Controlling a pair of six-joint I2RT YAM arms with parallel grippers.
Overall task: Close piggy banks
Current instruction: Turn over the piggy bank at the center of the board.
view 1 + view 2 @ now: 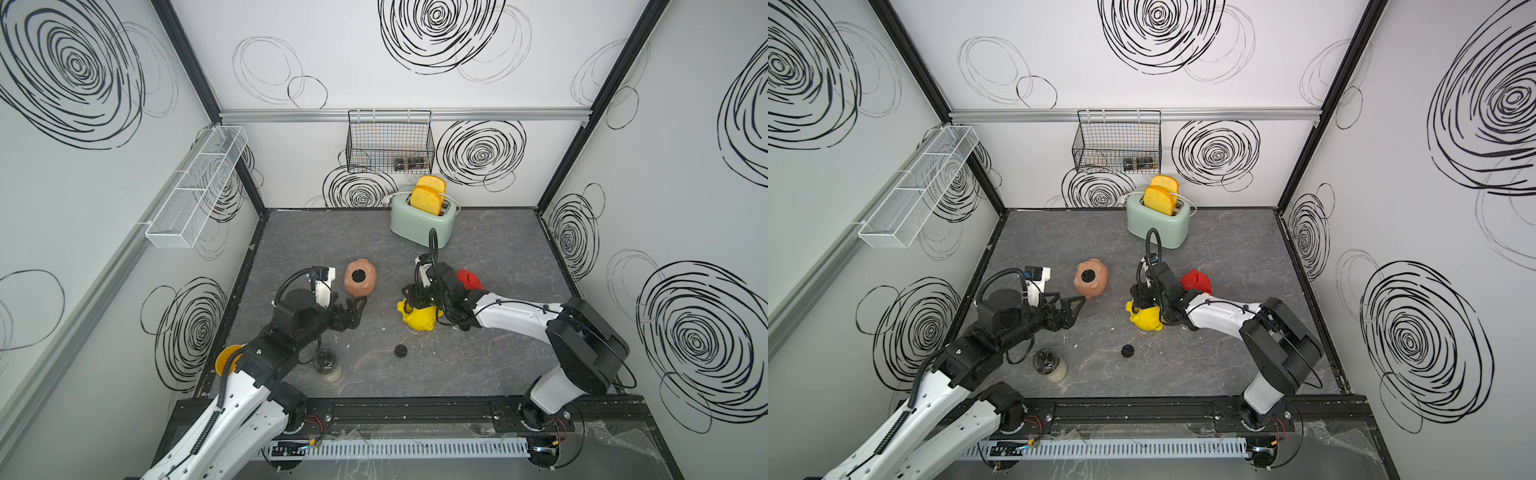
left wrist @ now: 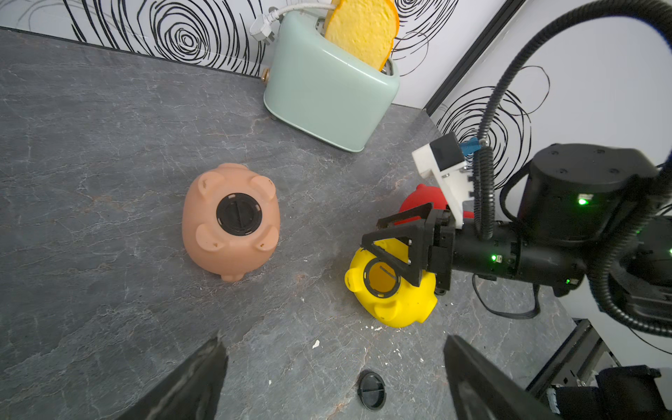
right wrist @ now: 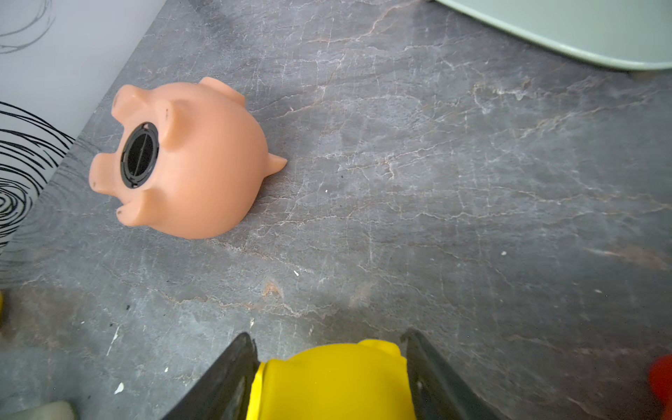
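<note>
**Asker:** Since both arms are out over the tabletop [image 1: 498, 257], where is your right hand [image 3: 329, 340]?

**Me:** Down on the yellow piggy bank [image 2: 396, 294]. My fingers [image 3: 225, 382] are closing on its opposite flanks, but I am not yet clamped on it. From my right wrist, the yellow body fills the gap between them.

**Asker:** How does that pig lie?

**Me:** Tipped over on the tabletop, with its feet towards my left side. Its belly hole [image 2: 382, 278] is open and has nothing in it. My grip is closing on the part above that hole.

**Asker:** And your left hand [image 2: 334, 342]?

**Me:** Its fingers are spread wide and hold nothing. In both top views it hangs just beside the near side of the pink piggy bank [image 1: 360, 277]. Whether a fingertip touches that pig, I cannot tell.

**Asker:** Is the pink one closed?

**Me:** Yes. It lies belly up, and a fitted plug [image 2: 239, 214] sits in its hole.

**Asker:** Is there another plug?

**Me:** A loose plug [image 1: 400, 350] lies flat on the tabletop. It is nearer my bases than the yellow pig, apart from it and between my two arms.

**Asker:** What about the third pig?

**Me:** The red piggy bank [image 1: 471, 279] stands just behind my right wrist, near the yellow one. Its coin slot faces up, and its belly is hidden from me.
</note>
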